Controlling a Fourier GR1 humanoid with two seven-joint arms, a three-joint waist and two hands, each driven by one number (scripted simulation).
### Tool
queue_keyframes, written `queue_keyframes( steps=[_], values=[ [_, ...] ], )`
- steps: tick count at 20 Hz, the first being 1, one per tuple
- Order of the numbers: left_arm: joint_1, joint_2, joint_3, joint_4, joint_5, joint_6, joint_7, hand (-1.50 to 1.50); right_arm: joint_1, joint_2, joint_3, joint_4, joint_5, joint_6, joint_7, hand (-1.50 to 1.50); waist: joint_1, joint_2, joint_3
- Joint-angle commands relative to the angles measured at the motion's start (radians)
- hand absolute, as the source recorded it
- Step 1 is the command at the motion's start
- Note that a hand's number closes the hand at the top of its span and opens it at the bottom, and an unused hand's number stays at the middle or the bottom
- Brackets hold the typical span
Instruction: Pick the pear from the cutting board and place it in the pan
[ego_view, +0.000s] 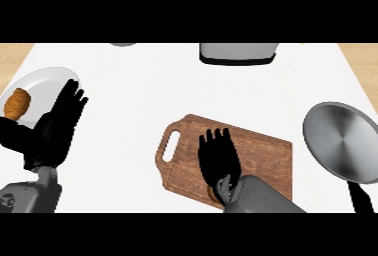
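**White counter, hand over the board, pear mostly hidden**

White counter (184, 90) runs smooth and bare between its things. A brown, wood-grained cutting board (258, 150) with a slot handle lies beneath the right hand (218, 155), whose fingers (215, 137) stretch straight and released, grasping nothing. Just behind those fingers, near the wrist, a small tan sliver shows on the board; I judge it to be the pear (212, 192), though most of it is covered. The hand lies low over the board, likely to close on the fruit. Well off to the right of the fingers sits the round grey metal pan (343, 142), its dark handle pointing toward the robot. The left hand (59, 122) rests open at the left, its fingertips over a white plate (40, 82) holding a brown pastry (17, 104).
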Motion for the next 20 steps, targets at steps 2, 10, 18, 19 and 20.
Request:
queue_keyframes(
  steps=[2, 10, 18, 19, 20],
  values=[
    [-0.056, -0.004, 0.032, -0.015, -0.001, -0.009, 0.085, 0.00, 0.027, 0.071, -0.025, 0.033, 0.080, -0.038, 0.000, -1.50, -0.001, 0.000, 0.000],
    [-0.021, -0.084, 0.018, 0.004, -0.069, -0.007, 0.027, 0.00, 0.101, 0.071, -0.067, 0.096, 0.163, -0.078, -0.117, -1.50, -0.002, 0.000, 0.000],
    [-0.044, -0.050, 0.098, 0.126, -0.047, -0.105, -0.055, 0.00, 0.066, 0.062, -0.052, 0.196, 0.226, -0.177, -0.321, 1.50, -0.003, 0.001, 0.000],
    [-0.047, -0.061, 0.060, -0.033, -0.083, -0.025, 0.096, 0.00, 0.074, 0.036, -0.083, 0.177, 0.224, -0.168, -0.346, 1.50, -0.001, 0.000, 0.000],
    [-0.066, -0.085, 0.056, 0.052, -0.093, -0.035, 0.021, 0.00, 0.082, 0.062, -0.058, 0.260, 0.247, -0.244, -0.367, 1.50, -0.001, 0.001, 0.000]
  ],
)
